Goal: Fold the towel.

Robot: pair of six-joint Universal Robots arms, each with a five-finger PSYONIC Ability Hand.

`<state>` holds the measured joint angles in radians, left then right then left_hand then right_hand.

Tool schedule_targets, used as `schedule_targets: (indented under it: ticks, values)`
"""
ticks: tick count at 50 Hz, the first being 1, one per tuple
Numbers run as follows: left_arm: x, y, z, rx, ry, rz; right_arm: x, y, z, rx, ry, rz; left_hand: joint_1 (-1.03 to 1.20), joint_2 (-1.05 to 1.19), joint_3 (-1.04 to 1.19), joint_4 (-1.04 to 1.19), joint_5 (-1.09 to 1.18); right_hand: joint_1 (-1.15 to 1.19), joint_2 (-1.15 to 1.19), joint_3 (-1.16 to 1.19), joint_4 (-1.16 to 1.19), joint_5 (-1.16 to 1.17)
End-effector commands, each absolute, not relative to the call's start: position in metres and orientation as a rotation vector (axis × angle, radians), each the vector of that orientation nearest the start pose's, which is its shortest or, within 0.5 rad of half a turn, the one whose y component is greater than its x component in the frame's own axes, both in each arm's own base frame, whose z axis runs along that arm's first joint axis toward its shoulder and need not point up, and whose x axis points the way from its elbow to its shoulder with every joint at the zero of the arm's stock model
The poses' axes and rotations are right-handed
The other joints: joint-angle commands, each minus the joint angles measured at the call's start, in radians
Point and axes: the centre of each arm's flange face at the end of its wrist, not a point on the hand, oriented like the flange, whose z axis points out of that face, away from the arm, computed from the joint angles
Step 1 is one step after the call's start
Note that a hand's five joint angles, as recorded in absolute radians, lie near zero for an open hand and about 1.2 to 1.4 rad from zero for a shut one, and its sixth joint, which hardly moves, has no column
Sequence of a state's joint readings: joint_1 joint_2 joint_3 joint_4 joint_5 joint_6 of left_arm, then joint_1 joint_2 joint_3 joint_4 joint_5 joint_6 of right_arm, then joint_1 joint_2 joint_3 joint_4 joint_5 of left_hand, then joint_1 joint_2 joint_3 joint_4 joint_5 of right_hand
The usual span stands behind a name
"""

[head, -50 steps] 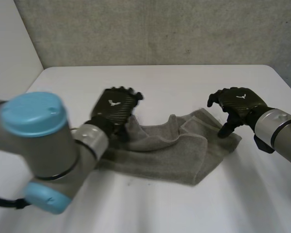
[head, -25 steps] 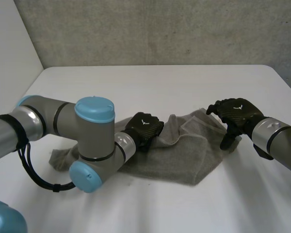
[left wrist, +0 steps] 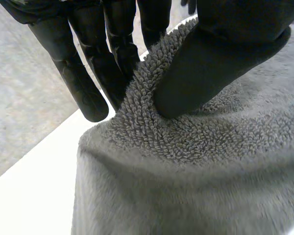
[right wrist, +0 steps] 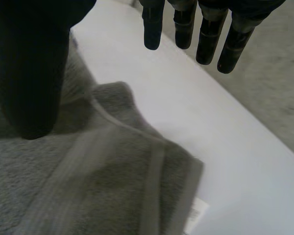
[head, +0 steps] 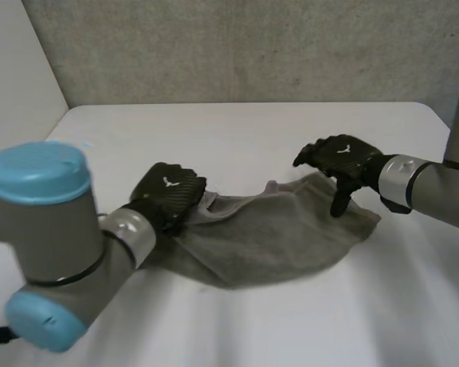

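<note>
Pinching the grey terry towel (head: 268,237) at its left end between thumb and fingers, our left hand (head: 168,195) bunches the looped pile. The towel lies rumpled on the white table (head: 214,122), its long axis running toward our right hand (head: 340,157). That hand hangs spread over the towel's right end, gripping nothing; we judge the flat-hemmed corner under its thumb the next grasp.

Grey looped terry-cloth towel (left wrist: 196,161), matt black left hand (left wrist: 220,58), smooth matt white table (right wrist: 225,147).
</note>
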<state>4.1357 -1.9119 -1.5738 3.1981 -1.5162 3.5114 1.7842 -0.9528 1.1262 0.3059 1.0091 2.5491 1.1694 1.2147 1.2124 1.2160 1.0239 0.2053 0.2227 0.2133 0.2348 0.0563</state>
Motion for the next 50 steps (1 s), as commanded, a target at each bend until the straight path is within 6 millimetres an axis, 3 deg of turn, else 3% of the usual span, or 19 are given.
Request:
schedule_targets:
  ticks: [1,12,21,23,24,26,27,32,34,35,37,38,40,41,43,44,45,48,50]
  values:
    - [-0.277,-0.196,0.208,1.284,2.237,-1.96,0.285,-0.314,0.183,-1.432,1.95,-1.437,0.227,0.182,0.184,0.18,0.198,-0.031,-0.048,-0.039,-0.06,-0.056]
    - [-0.265,-0.175,0.207,1.307,2.233,-1.934,0.309,-0.303,0.156,-1.498,1.899,-1.37,0.227,0.182,0.184,0.18,0.198,-0.031,-0.048,-0.039,-0.06,-0.056]
    - [-0.261,-0.177,0.205,1.285,2.24,-1.924,0.315,-0.302,0.141,-1.509,1.903,-1.343,0.227,0.182,0.184,0.18,0.198,0.038,0.021,0.03,0.009,0.013]
    - [-0.258,-0.184,0.205,1.253,2.235,-1.932,0.316,-0.301,0.141,-1.511,1.89,-1.338,0.227,0.182,0.184,0.18,0.198,0.415,0.397,0.407,0.385,0.389]
    - [-0.258,-0.185,0.205,1.253,2.235,-1.932,0.316,-0.301,0.141,-1.511,1.89,-1.338,0.227,0.182,0.184,0.18,0.198,0.417,0.4,0.409,0.387,0.391]
    - [-0.259,-0.191,0.207,1.236,2.214,-1.959,0.317,-0.303,0.146,-1.515,1.869,-1.367,0.227,0.182,0.184,0.18,0.198,1.077,1.06,1.069,1.048,1.051]
    - [-0.259,-0.191,0.207,1.236,2.214,-1.959,0.317,-0.303,0.146,-1.515,1.869,-1.368,0.227,0.182,0.184,0.18,0.198,1.08,1.063,1.072,1.051,1.055]
    - [-0.268,-0.214,0.215,1.202,2.114,-2.052,0.325,-0.327,0.181,-1.501,1.789,-1.598,0.227,0.182,0.184,0.18,0.198,1.191,1.174,1.183,1.161,1.165]
    - [-0.277,-0.242,0.23,1.177,1.985,-2.13,0.326,-0.351,0.227,-1.453,1.735,-1.897,0.227,0.182,0.184,0.18,0.198,1.191,1.174,1.183,1.161,1.165]
    - [-0.277,-0.242,0.23,1.177,1.984,-2.13,0.326,-0.351,0.227,-1.452,1.735,-1.899,0.227,0.182,0.184,0.18,0.198,1.191,1.174,1.183,1.161,1.165]
    - [-0.29,-0.275,0.265,1.126,1.787,-2.242,0.321,-0.373,0.283,-1.299,1.664,-2.284,0.227,0.182,0.184,0.18,0.198,1.191,1.174,1.183,1.161,1.165]
    - [-0.29,-0.275,0.265,1.126,1.786,-2.243,0.321,-0.373,0.283,-1.298,1.663,-2.286,0.227,0.182,0.184,0.18,0.198,1.191,1.174,1.183,1.161,1.165]
    - [-0.302,-0.301,0.322,1.008,1.56,-2.41,0.314,-0.378,0.34,-1.084,1.491,-2.61,0.227,0.182,0.184,0.18,0.198,1.191,1.174,1.183,1.161,1.165]
    - [-0.302,-0.301,0.322,1.007,1.559,-2.411,0.314,-0.378,0.34,-1.083,1.49,-2.611,0.227,0.182,0.184,0.18,0.198,1.191,1.174,1.183,1.161,1.165]
    - [-0.304,-0.312,0.382,0.821,1.373,-2.574,0.31,-0.367,0.378,-0.917,1.311,-2.756,0.227,0.182,0.184,0.18,0.198,1.191,1.174,1.183,1.161,1.165]
    - [-0.304,-0.312,0.382,0.82,1.372,-2.575,0.31,-0.367,0.378,-0.917,1.311,-2.757,0.227,0.182,0.184,0.18,0.198,1.191,1.174,1.183,1.161,1.165]
    - [-0.301,-0.314,0.406,0.714,1.304,-2.639,0.311,-0.359,0.385,-0.884,1.255,-2.773,0.227,0.182,0.184,0.18,0.198,1.191,1.174,1.183,1.161,1.165]
    - [-0.296,-0.312,0.428,0.564,1.245,-2.724,0.31,-0.345,0.382,-0.866,1.237,-2.76,0.227,0.182,0.184,0.18,0.198,1.191,1.174,1.183,1.161,1.165]
    - [-0.294,-0.311,0.428,0.53,1.262,-2.731,0.31,-0.338,0.376,-0.881,1.248,-2.742,0.227,0.182,0.184,0.18,0.198,1.191,1.174,1.183,1.161,1.165]
